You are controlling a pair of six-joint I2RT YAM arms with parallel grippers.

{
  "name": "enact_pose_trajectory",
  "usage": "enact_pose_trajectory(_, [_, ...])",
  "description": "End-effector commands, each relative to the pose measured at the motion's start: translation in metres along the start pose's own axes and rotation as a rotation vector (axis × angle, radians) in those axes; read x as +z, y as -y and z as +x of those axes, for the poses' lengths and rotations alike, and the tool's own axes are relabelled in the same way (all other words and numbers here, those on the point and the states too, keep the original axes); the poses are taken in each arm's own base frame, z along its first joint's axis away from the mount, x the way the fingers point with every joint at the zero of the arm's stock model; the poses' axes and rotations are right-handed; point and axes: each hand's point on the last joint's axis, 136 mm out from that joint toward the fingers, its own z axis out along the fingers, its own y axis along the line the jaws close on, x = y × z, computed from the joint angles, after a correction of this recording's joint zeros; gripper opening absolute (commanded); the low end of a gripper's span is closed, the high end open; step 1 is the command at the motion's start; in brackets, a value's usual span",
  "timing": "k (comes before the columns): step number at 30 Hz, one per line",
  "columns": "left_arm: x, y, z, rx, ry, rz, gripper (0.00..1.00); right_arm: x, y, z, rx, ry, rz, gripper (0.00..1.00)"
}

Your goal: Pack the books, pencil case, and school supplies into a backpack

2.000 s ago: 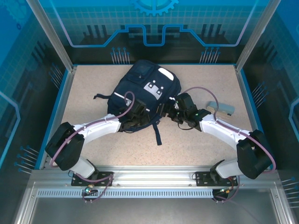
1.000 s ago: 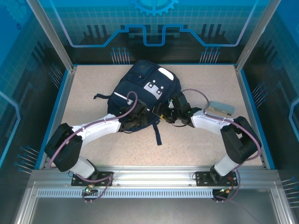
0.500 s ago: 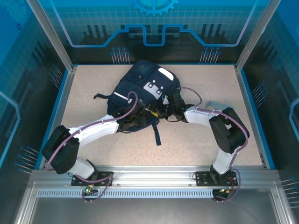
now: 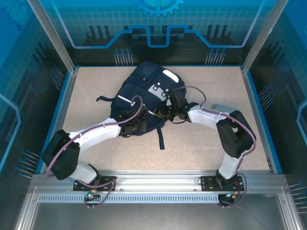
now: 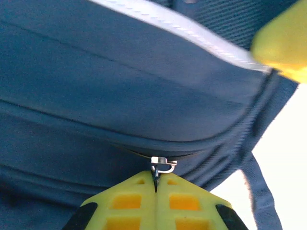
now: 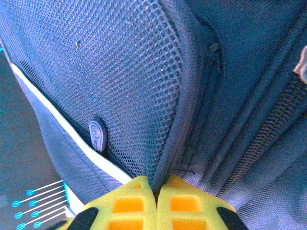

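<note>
As the table (image 4: pixel 206 143) carries the navy backpack (image 4: pixel 144 91) at its middle, the right gripper (image 6: pixel 156 186) pinches the rim of the bag's mesh pocket (image 6: pixel 120 86), and the left gripper (image 5: pixel 156 184) is clamped on a small metal zipper pull (image 5: pixel 162 164).

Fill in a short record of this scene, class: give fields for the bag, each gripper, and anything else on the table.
backpack: navy with white stripes, lying on the speckled table, middle to far side
left gripper: shut on the backpack's metal zipper pull
right gripper: shut, pinching the rim of the backpack's mesh pocket
other item: grey case on the table at the right, partly hidden behind the right arm
</note>
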Motion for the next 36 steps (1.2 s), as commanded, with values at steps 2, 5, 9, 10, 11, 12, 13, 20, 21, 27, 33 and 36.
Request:
enact_pose_trajectory(2, [-0.012,-0.051,0.015,0.005,-0.034,-0.146,0.00,-0.023,0.028,-0.022,-0.058,0.113,0.195,0.00])
enact_pose_trajectory(5, [-0.011,-0.056,0.009,-0.012,-0.019,-0.106,0.00,-0.029,0.033,-0.029,-0.076,0.145,0.244,0.00])
enact_pose_trajectory(9, [-0.013,-0.020,-0.003,0.058,0.004,0.090,0.00,-0.040,0.025,-0.036,-0.103,0.164,0.213,0.06])
enact_pose_trajectory(10, [-0.015,-0.009,-0.005,0.071,0.010,0.144,0.00,-0.044,0.020,-0.035,-0.109,0.162,0.179,0.16])
enact_pose_trajectory(11, [-0.018,0.001,-0.008,0.082,0.020,0.186,0.00,-0.047,0.018,-0.034,-0.111,0.158,0.156,0.24])
enact_pose_trajectory(12, [-0.021,0.012,-0.010,0.099,0.028,0.230,0.00,-0.053,0.016,-0.033,-0.109,0.158,0.134,0.32])
enact_pose_trajectory(13, [-0.025,0.021,-0.012,0.117,0.036,0.258,0.00,-0.059,0.016,-0.032,-0.107,0.159,0.115,0.40])
enact_pose_trajectory(20, [-0.049,0.099,-0.016,0.221,0.069,0.482,0.00,-0.098,0.035,-0.019,-0.031,0.175,0.108,0.67])
enact_pose_trajectory(21, [-0.052,0.110,-0.015,0.243,0.066,0.500,0.00,-0.101,0.038,-0.015,-0.009,0.167,0.108,0.68])
enact_pose_trajectory(27, [-0.051,0.155,-0.011,0.291,0.034,0.563,0.00,-0.109,0.064,0.003,0.188,0.148,0.075,0.68])
enact_pose_trajectory(33, [-0.044,0.168,-0.007,0.289,0.003,0.572,0.00,-0.106,0.060,0.007,0.240,0.127,0.013,0.63])
enact_pose_trajectory(36, [-0.042,0.163,-0.006,0.287,-0.002,0.544,0.00,-0.100,0.054,0.008,0.240,0.100,-0.021,0.56])
